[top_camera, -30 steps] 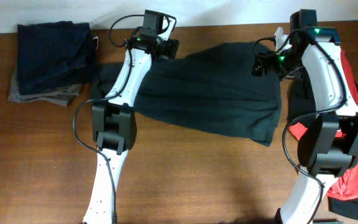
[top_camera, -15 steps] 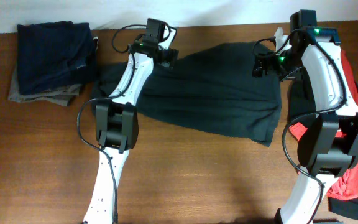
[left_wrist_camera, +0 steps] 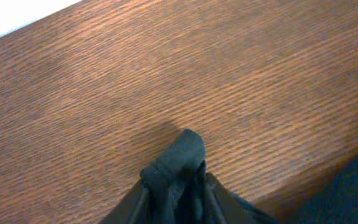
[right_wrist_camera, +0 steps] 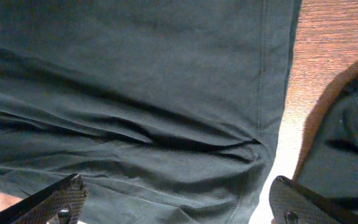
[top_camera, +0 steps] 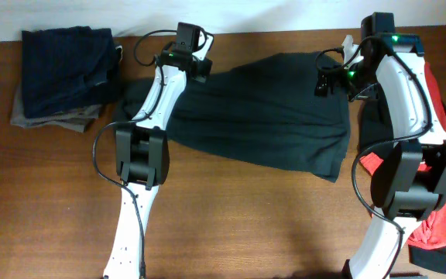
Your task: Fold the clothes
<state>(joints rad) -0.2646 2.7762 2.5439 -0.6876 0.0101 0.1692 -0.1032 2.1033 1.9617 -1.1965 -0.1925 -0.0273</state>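
**Overhead** — A dark garment [top_camera: 262, 116] lies spread and rumpled across the middle of a wood-grain table [top_camera: 53, 201], its outline uneven. The left gripper [top_camera: 198, 66] sits at the garment's upper-left edge, and the right gripper [top_camera: 327, 79] is over its upper-right corner. A stack of folded clothes [top_camera: 60, 74], navy on grey, rests at the table's left end. A red garment [top_camera: 440, 221] is bunched at the right, beside the right arm's base.

**Left wrist** — The black fingers [left_wrist_camera: 132, 205] are closing on a rolled nub of the dark knit fabric. The nub stands up between them above the streaked brown wood.

**Right wrist** — The jaws are spread wide, with a textured fingertip [right_wrist_camera: 61, 199] at each bottom corner, and they grip nothing. Below them lies the garment: soft, matte cloth with shallow creases and a stitched hem running down its right side. The tips do not touch the cloth.
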